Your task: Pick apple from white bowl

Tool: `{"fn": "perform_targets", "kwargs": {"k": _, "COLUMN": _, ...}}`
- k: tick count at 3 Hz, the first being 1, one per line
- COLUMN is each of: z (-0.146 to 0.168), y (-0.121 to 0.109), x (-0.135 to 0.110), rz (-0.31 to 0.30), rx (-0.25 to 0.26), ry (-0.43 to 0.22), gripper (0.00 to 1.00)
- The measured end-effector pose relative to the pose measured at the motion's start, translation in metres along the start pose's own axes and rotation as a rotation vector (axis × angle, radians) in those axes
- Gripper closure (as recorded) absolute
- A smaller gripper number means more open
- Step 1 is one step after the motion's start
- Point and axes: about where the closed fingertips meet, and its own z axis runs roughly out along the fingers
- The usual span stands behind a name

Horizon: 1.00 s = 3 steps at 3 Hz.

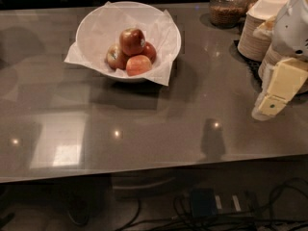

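- Nearest the camera, below the front edge of the surface (144, 134), dark cables (269, 203) and a small dark box (202, 202) lie on the floor.
- The grey, glossy surface shows a few bright light reflections and a dark shadow patch on its near right part.
- The gripper (274, 97) hangs at the right edge of the view, over the right end of the surface. It is pale yellow, tilted, and points down and to the left. It is open. Nothing is seen in it.
- The white arm housing (294, 28) rises above and behind the gripper.
- Well apart from the gripper, farther back and to its left, stands the white bowl (91, 25), lined with crinkled white paper (161, 73) whose corners hang over the rim.
- The apple (132, 41), dark red with a small pale sticker, sits on top of the pile in the white bowl, resting on the other three fruits.
- Below it lie a pinkish-orange apple (138, 65) at the front, a red apple with a yellow-green patch (114, 57) on the left, and a fourth red apple (149, 51) on the right.
- Just behind the gripper stand stacks of cream disposable bowls (252, 35).
- Farthest back, a glass jar (227, 6) holds brown contents.
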Motion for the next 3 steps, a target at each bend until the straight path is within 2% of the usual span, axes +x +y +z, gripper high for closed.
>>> {"fn": "perform_targets", "kwargs": {"k": 1, "z": 0.004, "y": -0.011, "x": -0.022, "rz": 0.004, "rx": 0.023, "ry": -0.079, "gripper": 0.00}}
{"fn": "perform_targets", "kwargs": {"k": 2, "z": 0.012, "y": -0.040, "x": -0.062, "rz": 0.043, "rx": 0.067, "ry": -0.217, "gripper": 0.00}}
{"fn": "perform_targets", "kwargs": {"k": 3, "z": 0.020, "y": -0.070, "x": -0.097, "rz": 0.107, "rx": 0.104, "ry": -0.337, "gripper": 0.00}}
